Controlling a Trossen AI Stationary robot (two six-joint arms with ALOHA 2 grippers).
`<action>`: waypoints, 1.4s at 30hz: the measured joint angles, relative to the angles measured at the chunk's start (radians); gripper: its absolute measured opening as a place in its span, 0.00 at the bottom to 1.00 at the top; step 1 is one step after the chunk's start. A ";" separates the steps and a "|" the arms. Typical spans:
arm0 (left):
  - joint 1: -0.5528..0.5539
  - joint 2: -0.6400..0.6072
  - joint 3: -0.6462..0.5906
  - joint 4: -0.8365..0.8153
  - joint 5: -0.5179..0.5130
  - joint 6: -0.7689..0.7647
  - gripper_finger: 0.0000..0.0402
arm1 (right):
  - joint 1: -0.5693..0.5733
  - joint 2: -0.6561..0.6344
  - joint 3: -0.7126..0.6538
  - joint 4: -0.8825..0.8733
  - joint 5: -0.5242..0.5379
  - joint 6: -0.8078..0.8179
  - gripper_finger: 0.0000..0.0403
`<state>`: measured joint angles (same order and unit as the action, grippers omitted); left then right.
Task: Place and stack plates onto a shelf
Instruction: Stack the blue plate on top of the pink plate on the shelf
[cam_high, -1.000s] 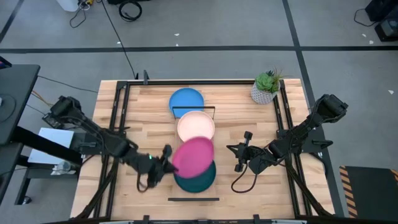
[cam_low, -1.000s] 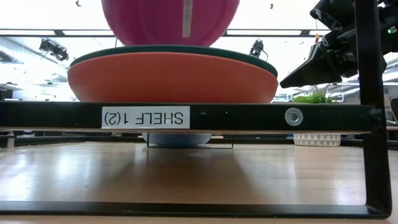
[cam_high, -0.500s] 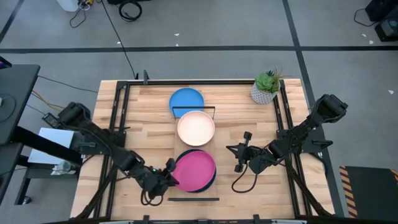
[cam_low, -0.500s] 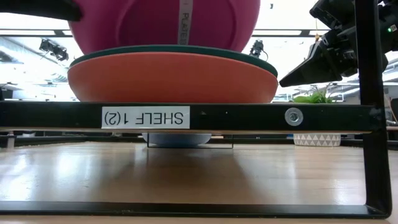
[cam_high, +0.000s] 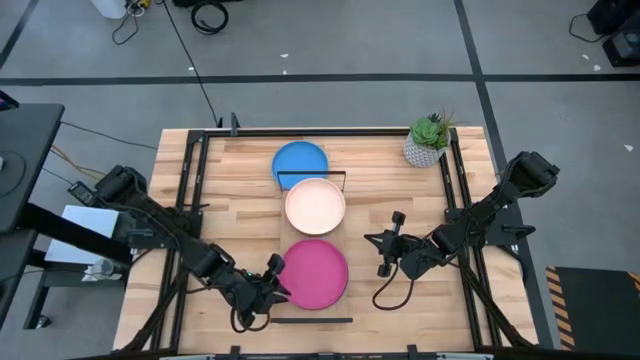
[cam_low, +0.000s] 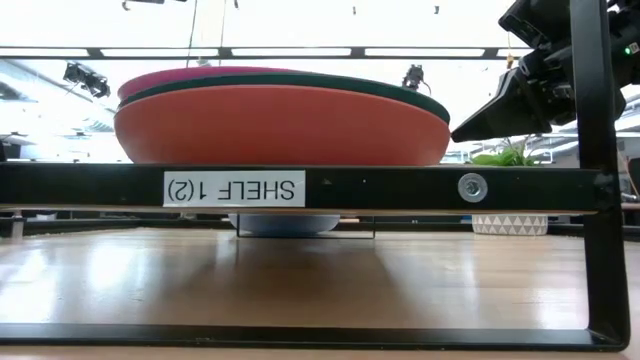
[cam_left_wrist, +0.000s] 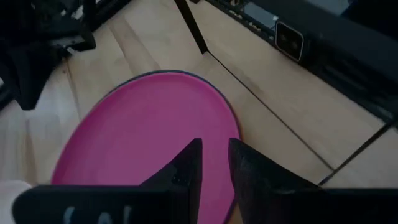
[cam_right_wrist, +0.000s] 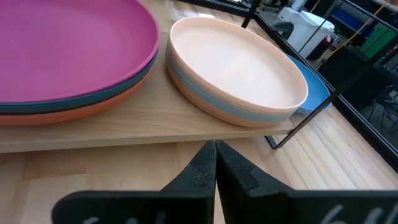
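The pink plate lies flat on a teal plate, which sits on an orange plate at the near end of the light-wood shelf. A cream plate tops a second stack at the shelf's far end. A blue plate rests on the table beyond that end. My left gripper hangs just above the pink plate's near-left rim, fingers a narrow gap apart, with the pink plate showing through it. My right gripper waits shut to the right of the shelf.
A small potted plant stands at the table's far right corner. Black rails close the shelf's ends, and black frame bars run along the table's left and right sides. Bare slatted tabletop lies on either side of the shelf.
My left gripper carried the tilted pink plate toward the table's near edge and down. The plate went from steeply tipped to lying flat on the teal plate, covering it from above. The left arm then left the low view.
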<state>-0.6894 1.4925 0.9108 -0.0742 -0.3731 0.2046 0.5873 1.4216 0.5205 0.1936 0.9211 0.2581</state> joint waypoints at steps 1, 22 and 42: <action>0.000 0.000 0.004 -0.005 0.000 -0.014 0.21 | 0.000 0.000 0.000 0.001 0.000 0.000 0.03; 0.047 -0.196 -0.114 -0.344 -0.214 -0.496 0.02 | 0.000 0.000 -0.001 0.039 -0.008 -0.026 0.03; 0.848 -0.371 -0.310 -0.354 0.004 -0.275 0.06 | -0.002 0.000 -0.001 0.060 -0.034 -0.053 0.03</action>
<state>0.1582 1.1215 0.6010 -0.4284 -0.3695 -0.0704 0.5854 1.4216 0.5198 0.2539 0.8872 0.2050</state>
